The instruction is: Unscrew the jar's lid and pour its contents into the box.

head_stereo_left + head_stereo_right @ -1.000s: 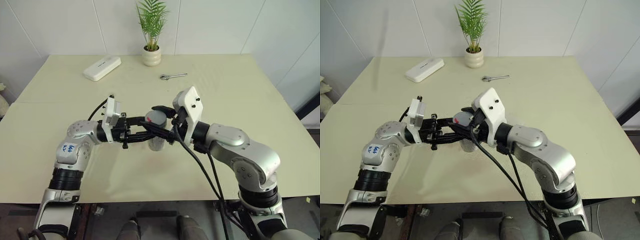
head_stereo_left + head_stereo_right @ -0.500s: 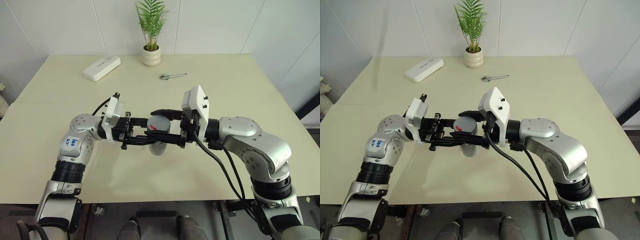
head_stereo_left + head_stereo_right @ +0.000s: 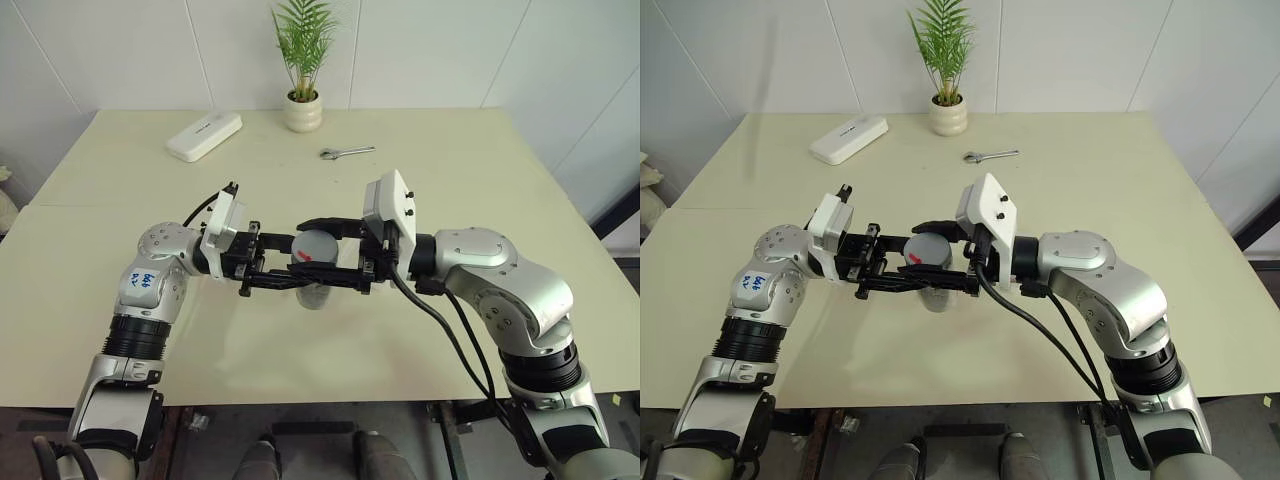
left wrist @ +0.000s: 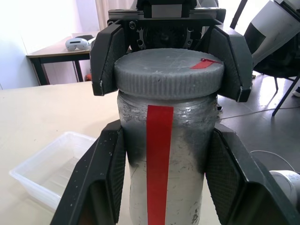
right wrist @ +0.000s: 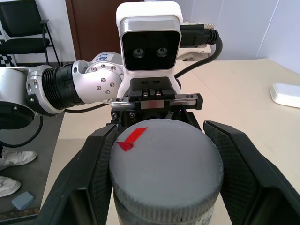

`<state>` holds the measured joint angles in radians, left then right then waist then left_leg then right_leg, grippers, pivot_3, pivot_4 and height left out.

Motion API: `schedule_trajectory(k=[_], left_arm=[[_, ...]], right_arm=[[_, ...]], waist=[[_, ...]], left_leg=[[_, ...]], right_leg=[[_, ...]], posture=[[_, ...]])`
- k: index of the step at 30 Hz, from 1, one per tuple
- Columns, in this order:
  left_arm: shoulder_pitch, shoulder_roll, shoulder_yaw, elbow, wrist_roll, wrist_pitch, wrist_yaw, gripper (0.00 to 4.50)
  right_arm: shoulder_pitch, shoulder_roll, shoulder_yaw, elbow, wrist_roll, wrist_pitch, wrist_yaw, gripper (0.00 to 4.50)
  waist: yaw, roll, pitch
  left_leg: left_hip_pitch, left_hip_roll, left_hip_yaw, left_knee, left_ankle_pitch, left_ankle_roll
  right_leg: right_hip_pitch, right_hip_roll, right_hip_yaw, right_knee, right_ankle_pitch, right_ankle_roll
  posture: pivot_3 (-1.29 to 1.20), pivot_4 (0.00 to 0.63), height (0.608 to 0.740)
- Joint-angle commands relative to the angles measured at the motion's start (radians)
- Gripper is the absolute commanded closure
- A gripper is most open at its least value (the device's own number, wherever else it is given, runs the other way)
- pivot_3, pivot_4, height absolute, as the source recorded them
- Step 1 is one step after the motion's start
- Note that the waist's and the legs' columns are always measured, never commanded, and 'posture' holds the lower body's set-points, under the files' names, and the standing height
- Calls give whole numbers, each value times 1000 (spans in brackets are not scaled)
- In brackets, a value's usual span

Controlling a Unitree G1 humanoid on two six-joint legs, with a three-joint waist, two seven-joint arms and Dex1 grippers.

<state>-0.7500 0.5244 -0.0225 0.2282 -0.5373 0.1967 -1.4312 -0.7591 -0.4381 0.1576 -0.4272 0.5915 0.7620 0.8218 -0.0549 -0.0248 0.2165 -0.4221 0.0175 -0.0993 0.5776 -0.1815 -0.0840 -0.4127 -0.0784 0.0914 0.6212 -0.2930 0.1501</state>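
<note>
Open table (image 3: 480, 190) on every side of the arms – only the far edge is cluttered: white device (image 3: 204, 136), plant pot (image 3: 303, 112), wrench (image 3: 346, 152).

Pale table (image 3: 480, 190); potted plant (image 3: 303, 60), white device (image 3: 204, 136), wrench (image 3: 346, 152) at back; clear box (image 4: 51, 166).

Both eye views look forward and down from above over the cream tabletop (image 3: 450, 200), taking in its far edge against the wall; they share nearly the same scene, slightly offset sideways. Each wrist view sits very close behind its own fingers, facing level across the tabletop toward the other arm. They look at each other, sharing the jar (image 4: 166, 159) and lid (image 5: 164, 164) between them (each from an opposite side).
</note>
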Motion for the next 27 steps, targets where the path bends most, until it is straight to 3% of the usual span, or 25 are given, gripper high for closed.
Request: schedule_trajectory(k=[1,14,15,19,27], left_arm=[[-30,26,44,81,42,-16,58,2498],[-36,21,35,38,17,6,45,2498],[-37,20,36,36,17,4,45,2498],[-38,15,38,35,19,2,47,2498],[-27,12,45,8,6,12,42,2498]], right_arm=[[-22,10,33,-74,68,-49,111,1907],[-25,3,28,-30,48,-63,111,1907],[-26,2,28,-28,47,-63,110,1160],[-31,7,27,-15,24,-74,111,34],[-39,9,19,1,10,-75,106,34]], waist=[[0,0,0],[0,0,0],[0,0,0],[0,0,0],[0,0,0]], left_leg=[[0,0,0,0,0,0],[0,0,0,1,0,0],[0,0,0,1,0,0],[0,0,0,1,0,0],[0,0,0,1,0,0]], right_leg=[[0,0,0,0,0,0],[0,0,0,0,0,0],[0,0,0,1,0,0],[0,0,0,1,0,0],[0,0,0,1,0,0]], posture=[[0,150,740],[0,150,740],[0,150,740],[0,150,740],[0,150,740]])
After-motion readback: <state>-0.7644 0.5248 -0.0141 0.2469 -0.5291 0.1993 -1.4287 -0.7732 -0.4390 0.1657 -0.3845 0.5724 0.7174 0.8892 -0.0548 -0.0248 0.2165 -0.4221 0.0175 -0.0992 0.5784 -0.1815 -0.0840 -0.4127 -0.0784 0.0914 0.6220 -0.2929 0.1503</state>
